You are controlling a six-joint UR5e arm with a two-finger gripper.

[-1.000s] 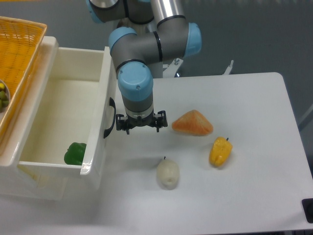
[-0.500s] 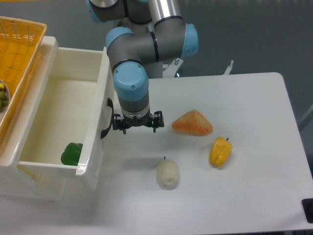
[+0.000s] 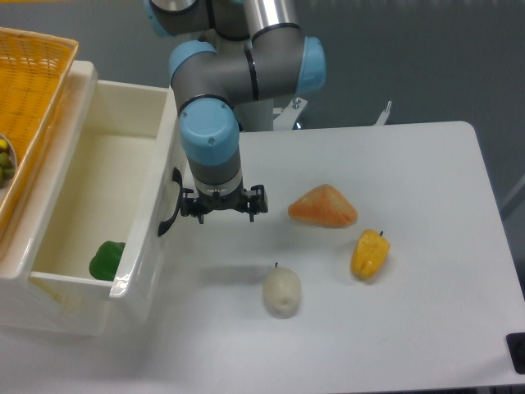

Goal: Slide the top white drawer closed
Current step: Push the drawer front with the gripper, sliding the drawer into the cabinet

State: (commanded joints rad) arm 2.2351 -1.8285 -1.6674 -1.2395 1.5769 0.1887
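Grey arm with blue joint caps reaching down from the top, wrist vertical, gripper (image 3: 223, 205) pointing downward, black fingers (image 3: 256, 203) spread apart, holding nothing

The top white drawer (image 3: 98, 176) looks like glossy cream plastic, with highlights along its rim, and its handle (image 3: 170, 215) is black. The basket (image 3: 33, 90) is slotted orange plastic (smooth). The worktop (image 3: 410, 328) is matt white; the arm (image 3: 246, 70) shows brushed grey metal with smooth blue caps.

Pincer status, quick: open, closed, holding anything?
Pincer: open, fingers spread, holding nothing, right beside the black handle on the top drawer front.
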